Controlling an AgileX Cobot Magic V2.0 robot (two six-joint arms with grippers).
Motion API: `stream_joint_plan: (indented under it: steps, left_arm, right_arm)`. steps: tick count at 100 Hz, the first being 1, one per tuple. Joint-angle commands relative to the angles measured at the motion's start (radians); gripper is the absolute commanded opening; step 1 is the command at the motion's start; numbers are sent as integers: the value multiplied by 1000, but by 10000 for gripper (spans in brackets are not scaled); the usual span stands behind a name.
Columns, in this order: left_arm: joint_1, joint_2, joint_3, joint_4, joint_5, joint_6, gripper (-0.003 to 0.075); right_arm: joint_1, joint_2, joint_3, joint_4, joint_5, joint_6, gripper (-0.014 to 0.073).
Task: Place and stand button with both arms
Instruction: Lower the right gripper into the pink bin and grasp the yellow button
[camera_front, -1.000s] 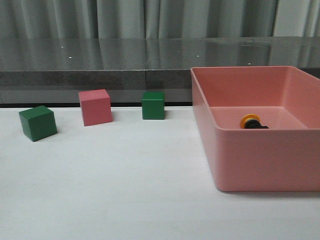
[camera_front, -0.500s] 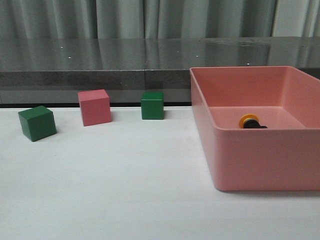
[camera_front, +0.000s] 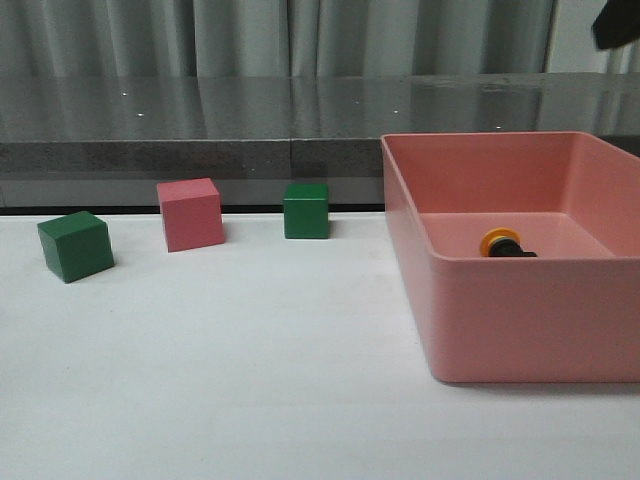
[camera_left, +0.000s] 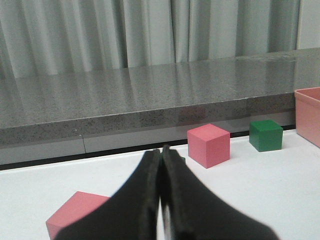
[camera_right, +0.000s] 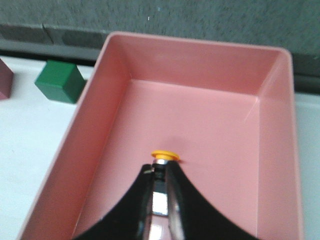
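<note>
The button (camera_front: 500, 243) lies on its side on the floor of the pink bin (camera_front: 520, 300), its yellow cap toward the left. In the right wrist view my right gripper (camera_right: 160, 169) hovers above the bin, in line with the button (camera_right: 165, 155). Its fingers stand a narrow gap apart, and the button's body shows through that gap. They hold nothing. In the front view only a dark piece of the right arm (camera_front: 612, 25) shows, in the top right corner, well above the bin. My left gripper (camera_left: 161, 150) is shut and empty, high over the table on the left.
A green cube (camera_front: 75, 246), a pink cube (camera_front: 190, 214) and a second green cube (camera_front: 306, 210) stand in a row along the back left of the white table. A grey stone ledge (camera_front: 200, 120) runs behind them. Another pink cube (camera_left: 75, 212) lies close to the left fingers in the left wrist view.
A dark piece of the right arm has come into the top right corner of the front view. The button, the bin and the cubes have not moved.
</note>
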Motion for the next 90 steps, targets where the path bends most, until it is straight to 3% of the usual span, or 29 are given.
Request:
stream_joint_plan:
  steps: [1,10,15,38,70,79,90]
  left_arm:
    - [-6,-31,46,-10,-82,-10,-20]
    - [-6,-31,46,-10,-82,-10,-20]
    - [-6,-31,46,-10,-82,-10,-20]
    - [-6,-31,46,-10,-82,-10,-20]
    - [-6,-31,46,-10,-82,-10,-20]
    - [-6,-31,46,-10,-82,-10,-20]
    - [-6,-31,46,-10,-82,-10,-20]
  right_arm:
    - [6,52,-61,4,-25,-22,373]
    - [16,124,-71,4,-35,-22,608]
    - [22,156,-71,4,-59,-22,665]
    - [23,303,-71,4,-169,-22,589]
    - [23,462,-71,4,-210,-22,517]
    - [23,482,-71,4,-199,-22,449]
    - [23,485,-72,4,-183,-22,303]
